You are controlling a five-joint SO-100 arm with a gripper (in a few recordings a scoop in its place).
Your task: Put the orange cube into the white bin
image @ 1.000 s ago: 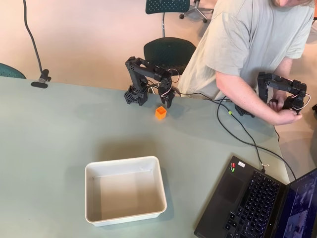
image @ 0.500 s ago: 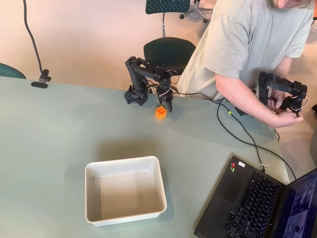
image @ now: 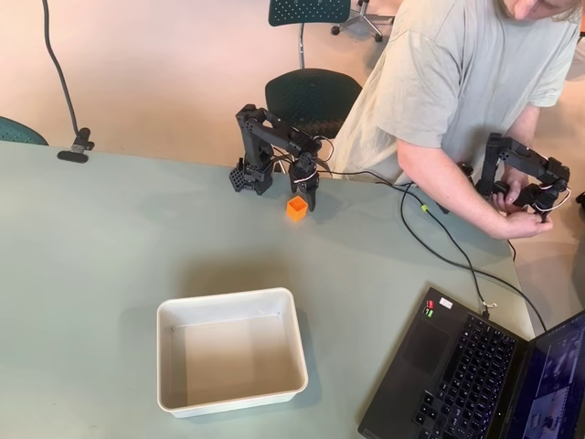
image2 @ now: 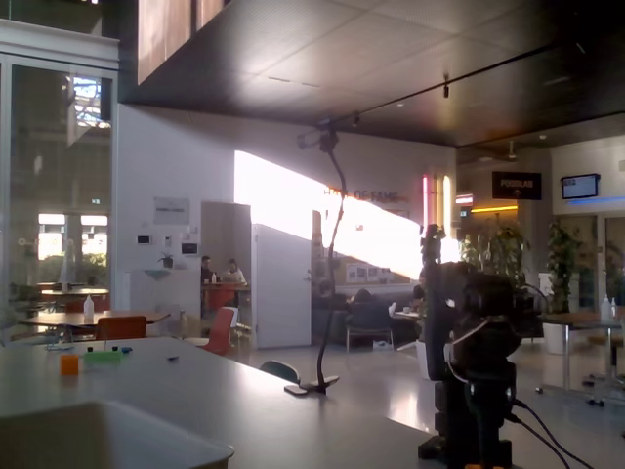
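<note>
The orange cube [image: 296,208] sits on the pale green table [image: 110,238] near its far edge. My black arm [image: 271,144] is folded low, with the gripper [image: 300,195] pointing down just behind the cube, close to its far side. From above, the jaws are too dark and small to read. The white bin [image: 228,350] lies empty toward the near edge, well apart from the cube. In the fixed view the arm [image2: 476,371] stands at the right and the bin's rim [image2: 117,422] fills the lower left.
An open laptop [image: 475,370] occupies the near right corner, and black cables [image: 430,240] trail from it to the arm's base. A person [image: 457,82] leans over the far right edge. A gooseneck clamp [image: 77,146] grips the far left edge.
The gripper has swung a little left and lower, closing in on the cube's far side. The cube and the bin have not moved.
</note>
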